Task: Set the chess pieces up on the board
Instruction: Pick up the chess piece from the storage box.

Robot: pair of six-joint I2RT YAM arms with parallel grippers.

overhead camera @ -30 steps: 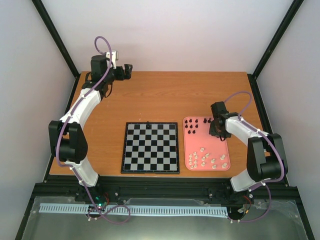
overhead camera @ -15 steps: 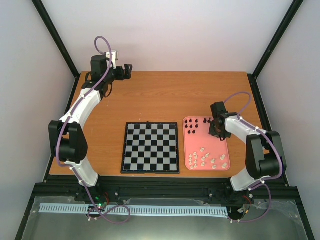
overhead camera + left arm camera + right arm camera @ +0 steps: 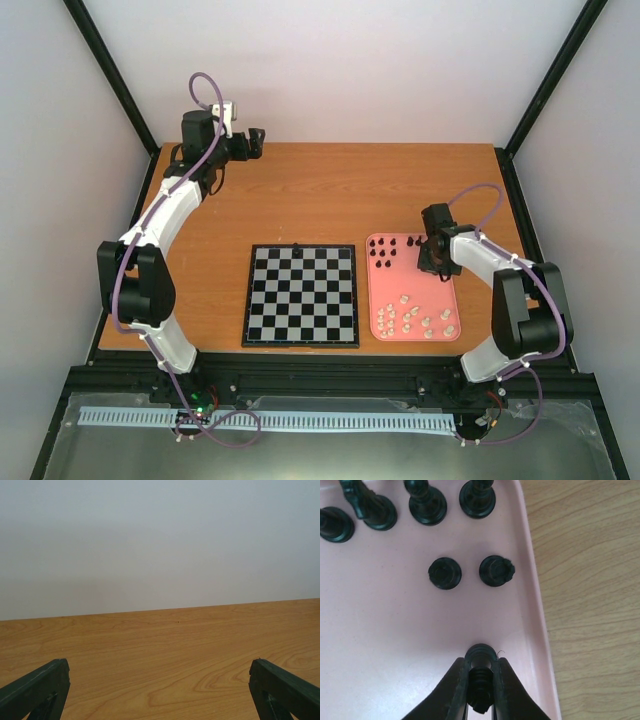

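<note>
My right gripper (image 3: 480,674) is down inside the pink tray (image 3: 380,630), shut on a small black chess piece (image 3: 480,652) near the tray's right rim. Two more black pieces (image 3: 445,573) stand just beyond it, and a row of several (image 3: 425,505) stands further on. From above, the right gripper (image 3: 434,258) hovers over the tray's far right part. The board (image 3: 300,300) lies at the table's middle with one black piece (image 3: 298,247) on its far edge. My left gripper (image 3: 159,675) is open over bare wood at the far left corner (image 3: 250,140).
Cream-white pieces (image 3: 415,320) are scattered in the near half of the pink tray (image 3: 425,290), which lies just right of the board. The tray's raised rim (image 3: 532,580) runs close beside my right fingers. A black frame post borders the table's right side (image 3: 515,215).
The right jaws have closed in on the black piece in the tray. The right arm has barely shifted; the left arm has not moved.
</note>
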